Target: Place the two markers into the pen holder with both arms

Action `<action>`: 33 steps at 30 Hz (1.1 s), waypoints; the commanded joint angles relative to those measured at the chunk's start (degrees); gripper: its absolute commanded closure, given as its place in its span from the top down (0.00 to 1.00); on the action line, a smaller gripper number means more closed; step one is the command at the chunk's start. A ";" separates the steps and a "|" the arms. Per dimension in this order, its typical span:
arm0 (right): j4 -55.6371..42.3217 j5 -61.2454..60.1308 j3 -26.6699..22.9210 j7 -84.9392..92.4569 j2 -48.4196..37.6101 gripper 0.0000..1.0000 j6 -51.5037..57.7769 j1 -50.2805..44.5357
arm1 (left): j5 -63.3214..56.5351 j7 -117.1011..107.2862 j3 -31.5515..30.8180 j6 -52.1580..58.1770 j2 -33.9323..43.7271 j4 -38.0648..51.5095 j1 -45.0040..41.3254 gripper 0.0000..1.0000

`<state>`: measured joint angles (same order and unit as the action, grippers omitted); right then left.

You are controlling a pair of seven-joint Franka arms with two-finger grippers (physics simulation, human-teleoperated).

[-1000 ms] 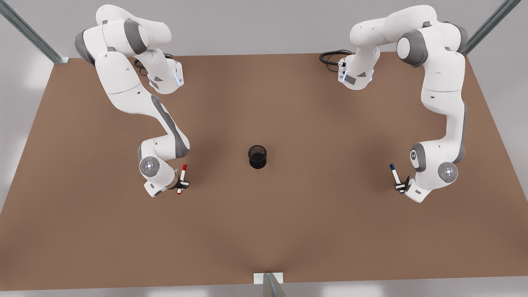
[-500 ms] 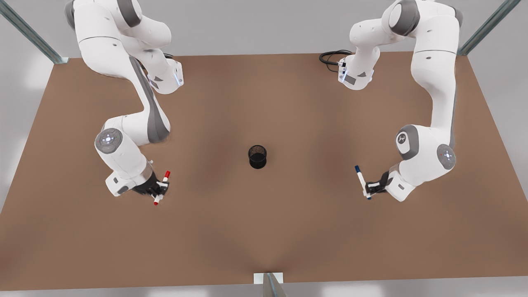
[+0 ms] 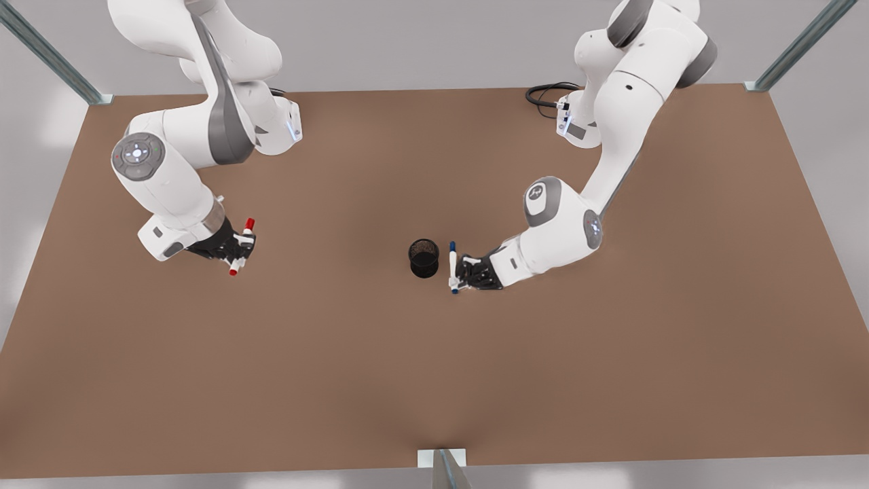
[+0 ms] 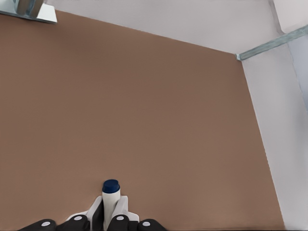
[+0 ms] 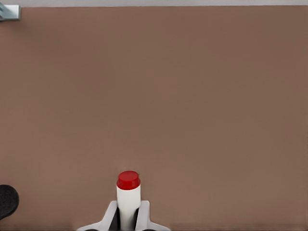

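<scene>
Just beside the pen holder, the left gripper pinches the blue marker, whose tip could clip the rim and topple it, while the right gripper, well apart, waits clamping the red marker.

Soft even light, faint shadows

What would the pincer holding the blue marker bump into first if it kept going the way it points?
Probably the pen holder: the left pincer, shut on the blue marker, points toward it from close by, though height is unclear.
</scene>
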<state>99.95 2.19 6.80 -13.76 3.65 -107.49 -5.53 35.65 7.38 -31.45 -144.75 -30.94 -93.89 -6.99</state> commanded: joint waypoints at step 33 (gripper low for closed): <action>-4.24 -2.19 12.45 1.19 5.93 0.21 -10.28 -4.75 | 3.28 26.90 -1.07 -51.42 -5.01 -16.06 -17.36 1.00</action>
<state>95.81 -0.45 19.08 -11.13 9.21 -112.84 -9.99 38.75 29.36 -32.53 -194.35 -35.97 -109.97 -24.03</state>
